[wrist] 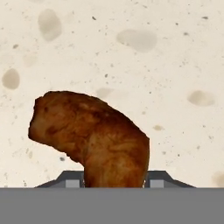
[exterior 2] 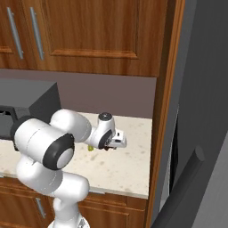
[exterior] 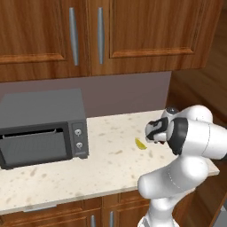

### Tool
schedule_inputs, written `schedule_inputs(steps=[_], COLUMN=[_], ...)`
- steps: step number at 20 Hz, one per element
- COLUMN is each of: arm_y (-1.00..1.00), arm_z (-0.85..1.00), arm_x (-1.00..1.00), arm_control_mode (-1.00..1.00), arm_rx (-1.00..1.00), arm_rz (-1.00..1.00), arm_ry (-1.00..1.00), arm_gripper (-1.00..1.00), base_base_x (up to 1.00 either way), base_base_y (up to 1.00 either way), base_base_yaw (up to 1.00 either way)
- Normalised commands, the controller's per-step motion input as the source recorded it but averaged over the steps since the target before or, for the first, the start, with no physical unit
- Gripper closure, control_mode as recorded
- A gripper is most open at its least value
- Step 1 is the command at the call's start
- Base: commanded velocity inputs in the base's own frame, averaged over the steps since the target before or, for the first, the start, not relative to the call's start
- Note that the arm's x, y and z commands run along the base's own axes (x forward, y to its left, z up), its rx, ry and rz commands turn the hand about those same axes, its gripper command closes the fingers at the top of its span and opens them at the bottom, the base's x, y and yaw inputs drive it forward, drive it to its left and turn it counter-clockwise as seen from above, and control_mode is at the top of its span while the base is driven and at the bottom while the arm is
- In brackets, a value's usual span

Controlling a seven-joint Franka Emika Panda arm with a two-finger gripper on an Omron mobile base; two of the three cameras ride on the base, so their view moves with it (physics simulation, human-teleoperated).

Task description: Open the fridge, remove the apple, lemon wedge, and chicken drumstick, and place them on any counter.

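Observation:
In the hand view my gripper (wrist: 113, 180) is shut on the chicken drumstick (wrist: 94, 138), a reddish-brown piece that sticks out from between the fingers just above the speckled counter (wrist: 131, 52). The hand (exterior: 155, 131) hovers over the right part of the counter (exterior: 102, 164). The yellow lemon wedge (exterior: 140, 144) lies on the stone top just left of the hand, and a sliver of the lemon wedge (exterior 2: 90, 148) peeks out beside the forearm. The grey fridge (exterior 2: 209, 89) stands at the right, its door swung out with a dark handle (exterior 2: 187, 187). The apple is out of view.
A grey toaster oven sits on the left part of the counter. Brown wall cabinets (exterior: 88, 35) hang above. A wooden side panel (exterior 2: 162, 133) closes off the counter on the right, next to the fridge.

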Motion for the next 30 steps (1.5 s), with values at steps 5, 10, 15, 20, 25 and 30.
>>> schedule_inputs(steps=[5, 10, 15, 20, 25, 30], arm_y=[0.00, 0.00, 0.03, 0.18, 0.31, 0.11], arm_z=[-0.01, 0.03, 0.57, 0.73, 0.73, 0.88], arm_x=[0.01, 0.01, -0.09, -0.43, -0.61, -0.70], arm_control_mode=[-1.00, -1.00, -1.00, -1.00, -1.00, -1.00], arm_rx=[0.00, 0.00, 0.00, -0.01, 0.00, 0.00], arm_rz=[0.05, 0.03, 0.00, 0.00, -0.08, -0.09], arm_ry=[0.00, 0.00, -0.01, -0.03, -0.02, -0.01], arm_gripper=[-1.00, -1.00, -1.00, -1.00, -1.00, -1.00], base_base_x=[0.00, 0.00, 0.00, 0.00, 0.00, 0.00], base_base_y=[0.00, 0.00, 0.00, 0.00, 0.00, 0.00], base_base_yaw=[0.00, 0.00, 0.00, 0.00, 0.00, 0.00])
